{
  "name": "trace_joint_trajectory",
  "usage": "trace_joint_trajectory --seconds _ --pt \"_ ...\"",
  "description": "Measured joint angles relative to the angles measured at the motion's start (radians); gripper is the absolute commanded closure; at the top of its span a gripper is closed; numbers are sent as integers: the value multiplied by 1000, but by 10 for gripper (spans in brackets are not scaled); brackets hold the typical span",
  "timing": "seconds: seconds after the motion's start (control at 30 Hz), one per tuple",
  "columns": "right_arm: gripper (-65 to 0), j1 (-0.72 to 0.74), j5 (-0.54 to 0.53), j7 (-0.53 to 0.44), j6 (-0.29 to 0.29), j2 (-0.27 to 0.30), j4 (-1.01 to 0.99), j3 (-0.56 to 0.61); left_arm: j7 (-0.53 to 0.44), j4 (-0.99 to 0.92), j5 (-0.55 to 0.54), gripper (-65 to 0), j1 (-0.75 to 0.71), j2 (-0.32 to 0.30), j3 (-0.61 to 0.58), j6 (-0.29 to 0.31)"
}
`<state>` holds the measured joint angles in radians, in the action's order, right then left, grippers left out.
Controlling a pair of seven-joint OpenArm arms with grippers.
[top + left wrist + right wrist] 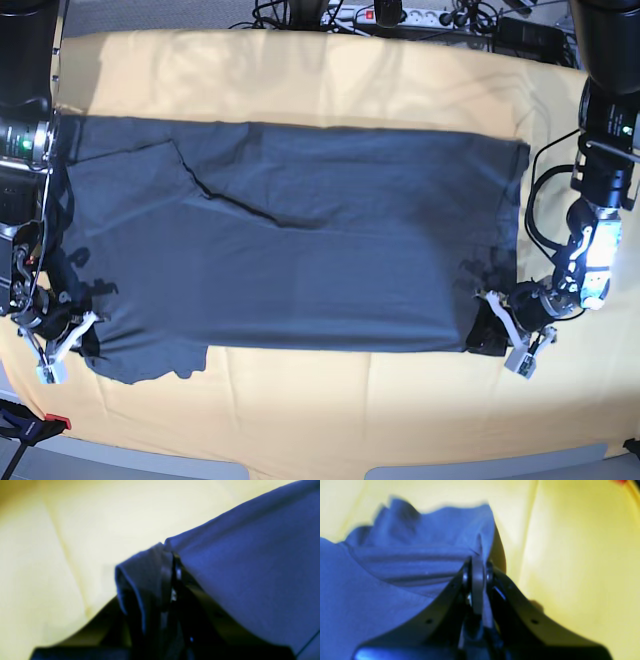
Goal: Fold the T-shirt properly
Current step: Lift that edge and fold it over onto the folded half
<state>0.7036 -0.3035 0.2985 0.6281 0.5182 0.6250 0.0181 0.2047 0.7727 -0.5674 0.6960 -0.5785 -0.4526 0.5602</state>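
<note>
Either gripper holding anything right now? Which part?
Both hold the T-shirt. The left gripper pinches its near corner on the base view's right; the right gripper pinches the near edge at the opposite end.

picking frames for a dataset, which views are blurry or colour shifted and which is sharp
Left wrist view: soft focus, dark blue-grey cotton T-shirt rendered vivid blue, orange-yellow cloth washed pale. Right wrist view: blurred too, same blue cast, right gripper smeared. Base view: sharp, truer colours, arm shadows on the shirt near the left gripper.
</note>
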Motion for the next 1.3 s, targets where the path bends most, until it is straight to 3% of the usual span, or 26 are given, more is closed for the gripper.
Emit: trace_joint_trajectory --seconds 0.17,0.23,0.3,0.37,0.5,0.63,0.83,1.1,1.17,1.3 --pt "0 31 -2 5 2 0 0 0 0 0 7 0 25 0 0 1" --pt "0 31 0 21 29 2 0 0 0 0 7 0 27 0 0 10" --pt "0 27 2 40 73 5 0 0 0 0 7 0 27 -3 0 81" --pt "0 22 2 46 72 7 0 0 4 0 7 0 26 -6 0 138" --pt "0 13 -2 92 72 11 0 0 11 -1 -34 0 27 -6 0 137" --pt "0 8 -95 156 74 37 0 0 49 1 -111 0 27 -21 0 137" --pt "0 -22 -203 284 79 97 48 0 252 36 -295 0 27 -38 0 137" --pt "0 -164 -274 354 71 143 249 3 582 192 -505 0 24 -59 0 130" --pt "0 -209 -292 355 72 160 292 5 632 235 -549 0 24 -74 0 130" --pt "0 -229 -298 356 72 172 341 5 629 298 -555 0 25 -119 2 132"
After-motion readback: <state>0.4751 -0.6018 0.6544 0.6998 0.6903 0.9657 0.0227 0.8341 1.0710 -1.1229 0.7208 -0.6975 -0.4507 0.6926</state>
